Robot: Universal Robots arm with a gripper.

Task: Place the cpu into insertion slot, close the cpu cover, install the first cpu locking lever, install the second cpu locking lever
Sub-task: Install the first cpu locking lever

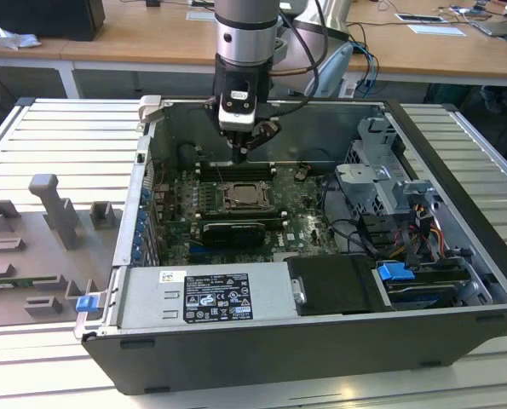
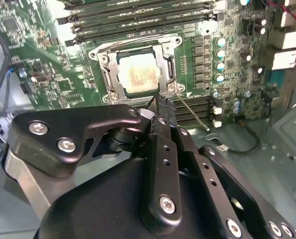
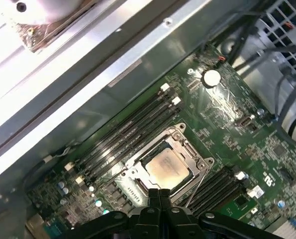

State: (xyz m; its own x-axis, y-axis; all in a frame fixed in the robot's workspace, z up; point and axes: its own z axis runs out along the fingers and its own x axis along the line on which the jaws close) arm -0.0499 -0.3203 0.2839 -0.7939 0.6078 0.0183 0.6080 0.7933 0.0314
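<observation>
A silver-grey cylindrical arm (image 1: 246, 34) carries matte black linkage jaws fastened with round silver screws (image 2: 38, 128).

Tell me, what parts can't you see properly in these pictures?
First wrist view: the gripper covers one edge of the cpu cover, so what lies there is hidden.
Second wrist view: the gripper's black body blocks the motherboard behind it.
Exterior view: the cpu and its cover are too small to tell apart.
</observation>
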